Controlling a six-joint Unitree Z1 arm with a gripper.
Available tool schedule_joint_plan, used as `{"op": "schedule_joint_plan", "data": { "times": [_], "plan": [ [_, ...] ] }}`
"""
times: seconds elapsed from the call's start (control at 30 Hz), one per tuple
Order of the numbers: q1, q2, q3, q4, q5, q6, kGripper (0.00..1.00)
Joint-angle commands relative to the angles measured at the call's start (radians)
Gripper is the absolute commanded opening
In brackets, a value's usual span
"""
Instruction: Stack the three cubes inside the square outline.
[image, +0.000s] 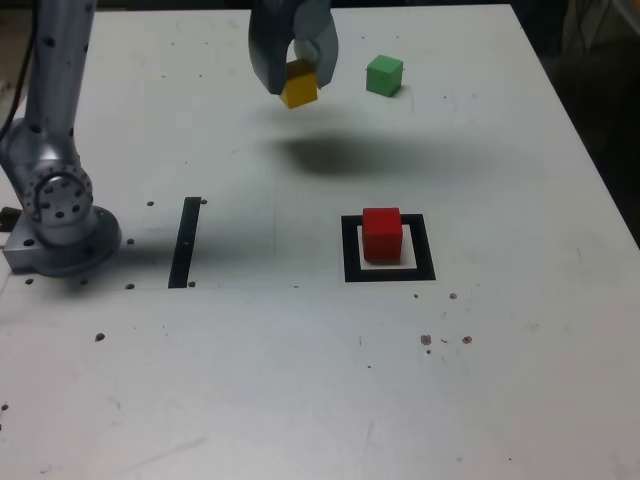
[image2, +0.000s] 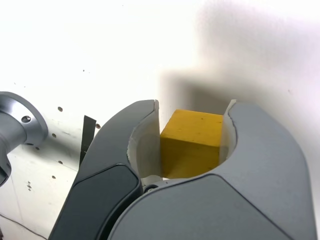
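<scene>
**Asker:** Three cubes are mentioned. Where does each one sit in the exterior view?

**Describer:** The red cube (image: 382, 233) rests inside the square outline (image: 389, 272), right of centre in the frame, on the white table (image: 300, 380). The green cube (image: 384, 75) sits on the table near the top edge, right of centre. The yellow cube (image: 299, 86) is in the air at top centre, clamped between the jaws of the gripper (image: 297, 80), just left of the green cube and apart from it. A dark shadow lies on the table below it.

**Asker:** Anything else there?

**Describer:** The arm's grey base (image: 60, 215) stands at the left edge, with a narrow black strip (image: 185, 242) beside it.

**Asker:** And the wrist view?

**Describer:** The yellow cube (image2: 192, 142) fills the centre, pinched between the gripper's (image2: 192, 150) two grey jaws, whose pale pads (image2: 145, 145) press both its sides. The arm's base (image2: 17, 127) and the black strip (image2: 87, 135) show at the left.
</scene>
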Motion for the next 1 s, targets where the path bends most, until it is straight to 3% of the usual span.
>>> {"op": "schedule_joint_plan", "data": {
  "times": [0.0, 0.97],
  "plan": [
    [-0.032, -0.010, -0.001, 0.006, -0.005, -0.007, 0.30],
    [-0.457, -0.027, -0.029, 0.057, -0.019, -0.149, 0.30]
  ]
}}
